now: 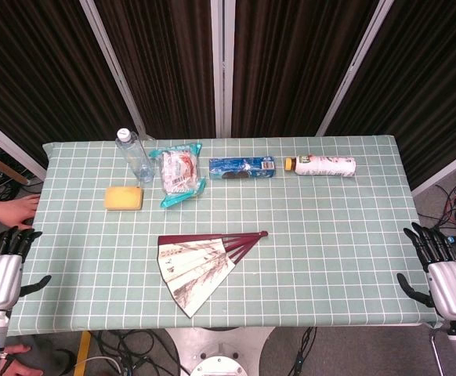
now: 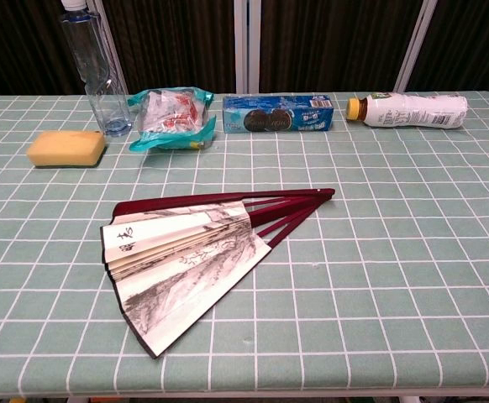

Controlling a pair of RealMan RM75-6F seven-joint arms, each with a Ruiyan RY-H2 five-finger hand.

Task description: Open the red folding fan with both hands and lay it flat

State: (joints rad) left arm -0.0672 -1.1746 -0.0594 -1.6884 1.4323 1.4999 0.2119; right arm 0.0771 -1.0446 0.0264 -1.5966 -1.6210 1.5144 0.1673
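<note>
The red folding fan (image 1: pixel 200 262) lies flat near the middle of the table, partly spread, its pale painted leaf toward the front left and its dark red ribs meeting at the pivot on the right. The chest view shows the fan (image 2: pixel 194 248) the same way, with no hand on it. My left hand (image 1: pixel 1 270) hangs off the table's left edge, fingers apart and holding nothing. Off the right edge my right hand (image 1: pixel 441 270) is likewise spread and holds nothing. Both hands are far from the fan and absent from the chest view.
Along the back stand a clear water bottle (image 1: pixel 134 155), a yellow sponge (image 1: pixel 124 197), a snack bag (image 1: pixel 179 174), a blue cookie box (image 1: pixel 242 168) and a lying white bottle (image 1: pixel 324 166). A person's hand (image 1: pixel 9 210) rests at the left table edge.
</note>
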